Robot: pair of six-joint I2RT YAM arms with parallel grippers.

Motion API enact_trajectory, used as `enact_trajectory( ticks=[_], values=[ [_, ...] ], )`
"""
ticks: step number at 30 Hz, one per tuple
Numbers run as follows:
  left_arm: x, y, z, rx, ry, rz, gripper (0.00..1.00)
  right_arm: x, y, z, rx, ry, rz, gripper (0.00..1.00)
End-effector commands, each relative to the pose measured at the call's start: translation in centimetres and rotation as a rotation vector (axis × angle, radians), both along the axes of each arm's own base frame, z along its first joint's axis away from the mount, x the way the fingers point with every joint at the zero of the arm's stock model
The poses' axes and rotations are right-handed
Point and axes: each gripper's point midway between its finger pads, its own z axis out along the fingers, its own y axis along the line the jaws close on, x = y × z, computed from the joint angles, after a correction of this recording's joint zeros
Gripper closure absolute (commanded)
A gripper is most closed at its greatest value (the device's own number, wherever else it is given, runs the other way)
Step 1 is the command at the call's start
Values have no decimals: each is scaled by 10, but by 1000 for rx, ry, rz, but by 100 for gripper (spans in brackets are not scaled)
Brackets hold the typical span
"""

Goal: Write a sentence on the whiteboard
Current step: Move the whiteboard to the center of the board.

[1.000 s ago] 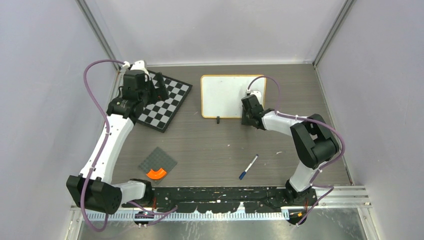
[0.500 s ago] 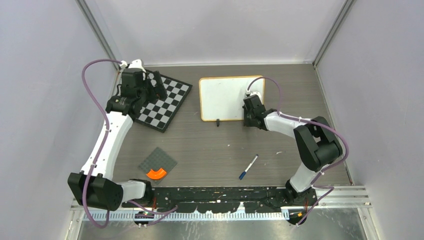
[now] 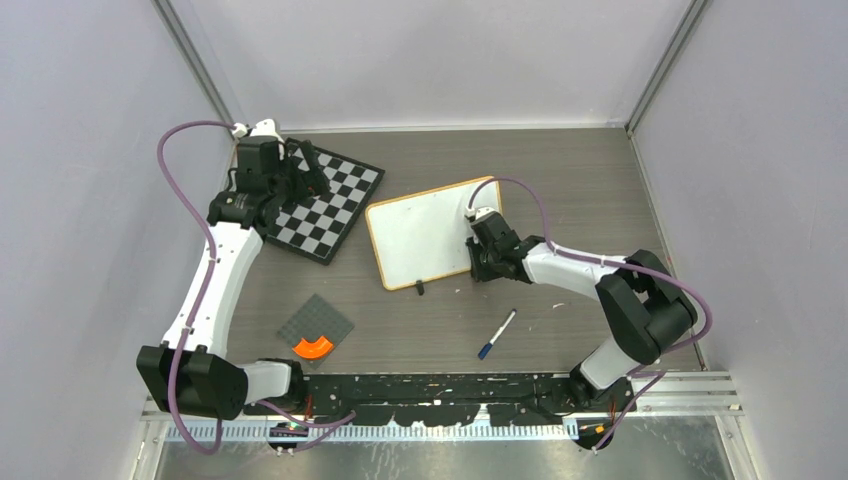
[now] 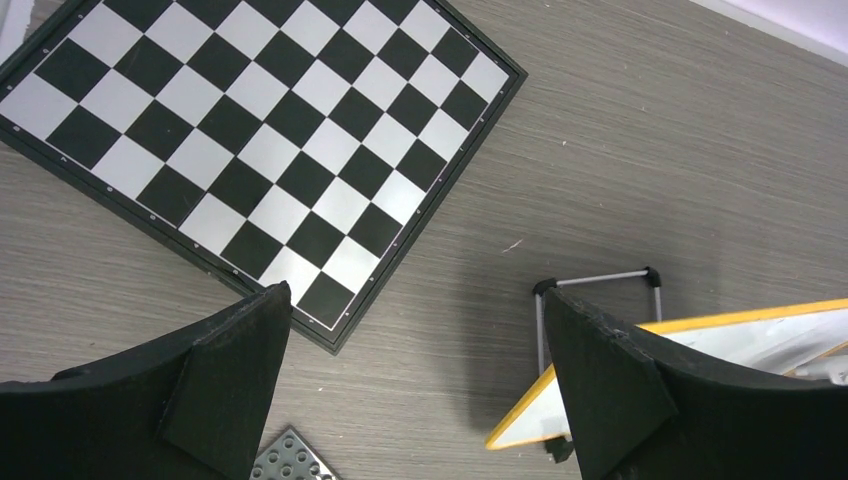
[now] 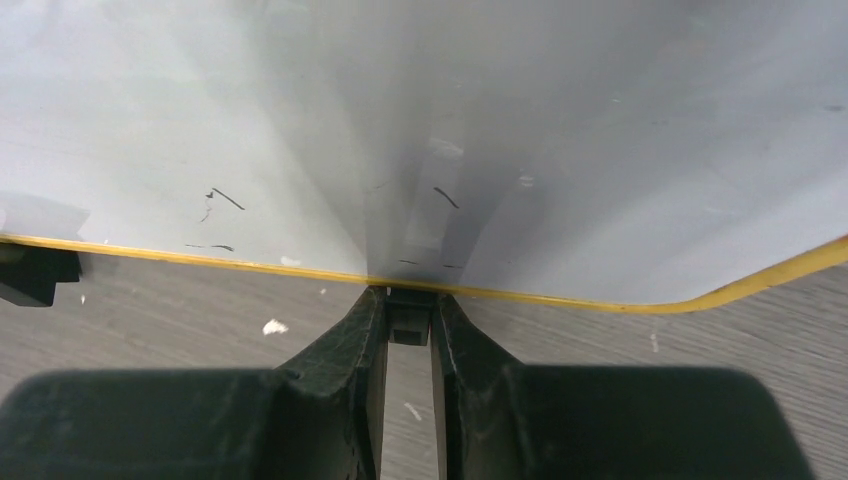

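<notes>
The whiteboard (image 3: 425, 232), white with a light wooden frame, lies tilted at the table's middle. My right gripper (image 3: 480, 266) is at its near right edge. In the right wrist view the gripper (image 5: 408, 308) is shut on one of the board's black clip feet (image 5: 407, 325), with the white surface (image 5: 420, 120) just beyond; the other foot (image 5: 35, 275) shows at the left. My left gripper (image 3: 300, 165) is open and empty above the chessboard. In the left wrist view (image 4: 415, 295) a corner of the whiteboard (image 4: 780, 335) shows at the right.
A black-and-white chessboard (image 3: 330, 205) lies at the back left, also in the left wrist view (image 4: 260, 130). A blue-capped marker pen (image 3: 497, 334) lies near the front centre. A grey studded plate (image 3: 316, 324) with an orange curved piece (image 3: 314, 346) is at the front left.
My right gripper has dragged the whiteboard toward the near left, and the board has turned counterclockwise. My left arm has shifted slightly left.
</notes>
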Motion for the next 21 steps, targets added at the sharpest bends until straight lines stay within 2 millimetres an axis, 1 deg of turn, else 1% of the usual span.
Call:
enact_trajectory(
  ticks=[1,4,7,8,10,13,14,16,17,18,20,21],
  values=[
    [1,0,18,-27,-43,1,0,-20,19,13,52,10,94,100],
    [0,1,19,-29,-43,3,0,-32,22,11,49,26,119,100],
    [-1,1,20,-35,-47,-1,0,-38,21,8,41,46,119,100],
    [-1,1,21,-35,-47,-2,0,-39,21,7,39,52,118,98],
    [-1,1,20,-35,-47,-2,0,-46,25,9,60,79,145,90],
    [-1,0,19,-36,-45,-5,0,-50,25,11,70,80,163,87],
    [-1,0,19,-38,-46,-7,0,-51,25,12,74,80,166,81],
    [-1,-2,18,-41,-47,-17,0,-53,29,18,88,80,190,57],
    [-1,-3,18,-40,-47,-27,0,-52,30,23,93,75,204,48],
    [0,-5,19,-36,-46,-46,0,-53,32,28,94,74,221,43],
    [1,-15,22,-39,-45,-120,0,-55,35,44,104,73,266,37],
    [1,-17,20,-24,-37,-148,0,-57,36,53,105,71,289,33]
  ],
)
